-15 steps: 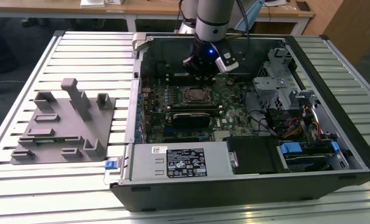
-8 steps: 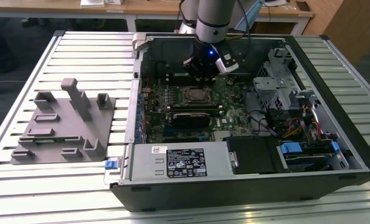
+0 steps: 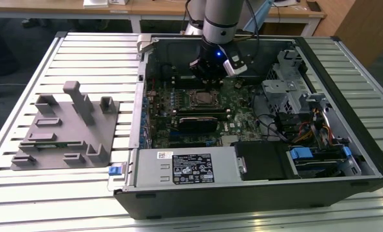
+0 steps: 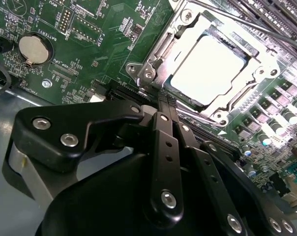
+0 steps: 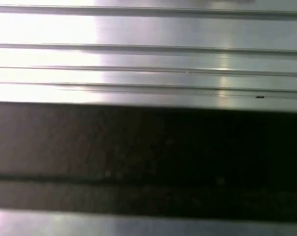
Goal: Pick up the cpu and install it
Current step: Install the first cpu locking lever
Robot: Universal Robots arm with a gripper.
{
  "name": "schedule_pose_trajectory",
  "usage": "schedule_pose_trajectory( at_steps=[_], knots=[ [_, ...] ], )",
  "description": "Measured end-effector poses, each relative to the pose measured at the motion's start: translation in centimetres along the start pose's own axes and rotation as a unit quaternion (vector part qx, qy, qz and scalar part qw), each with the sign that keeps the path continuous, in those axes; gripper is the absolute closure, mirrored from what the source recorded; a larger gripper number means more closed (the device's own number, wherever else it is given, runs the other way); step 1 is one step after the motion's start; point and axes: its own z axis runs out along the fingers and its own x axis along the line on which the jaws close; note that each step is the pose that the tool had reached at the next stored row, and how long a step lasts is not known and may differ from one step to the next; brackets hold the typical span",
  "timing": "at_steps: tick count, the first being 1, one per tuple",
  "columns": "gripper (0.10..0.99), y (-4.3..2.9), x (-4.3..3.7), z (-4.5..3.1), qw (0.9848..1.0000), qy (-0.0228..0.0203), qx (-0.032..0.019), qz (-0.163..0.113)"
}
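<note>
Setting: slatted aluminium table point(image 3: 81, 193) carrying an open black computer case point(image 3: 256, 193).
Cpu: silvery-white square cpu point(image 4: 207, 69) seated in metal-framed socket point(image 4: 153, 64), upper right.
Gripper: black gripper point(image 4: 165, 98), fingers pressed together, empty, beside the socket.
Care: level seating is to be confirmed before anything is pressed.

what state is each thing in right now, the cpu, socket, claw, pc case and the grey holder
cpu: seated flat in the socket, silvery top up
socket: metal frame around the cpu
claw: fingers together, holding nothing, beside the socket
pc case: lying on its side, side panel off, motherboard exposed
grey holder: on the slatted table, outside the case
</note>
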Motion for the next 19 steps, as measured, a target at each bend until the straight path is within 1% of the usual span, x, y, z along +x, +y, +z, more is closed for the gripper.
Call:
schedule_pose_trajectory(
  at_steps=[2, 7, 10, 13, 19],
  knots=[
    [0.98, 0.01, -0.01, 0.0, 1.0, 0.0, 0.0004, 0.0],
    [0.98, 0.0, -0.01, 0.07, 0.9999, 0.0006, 0.014, 0.0],
    [0.98, -0.01, -0.03, 0.11, 0.9998, 0.0009, 0.0204, 0.0],
    [0.98, -0.02, -0.07, 0.17, 0.9998, 0.0012, 0.0222, 0.0],
    [0.98, 0.0, -0.3, 0.36, 0.9997, 0.0023, 0.0222, 0.001]
  ],
)
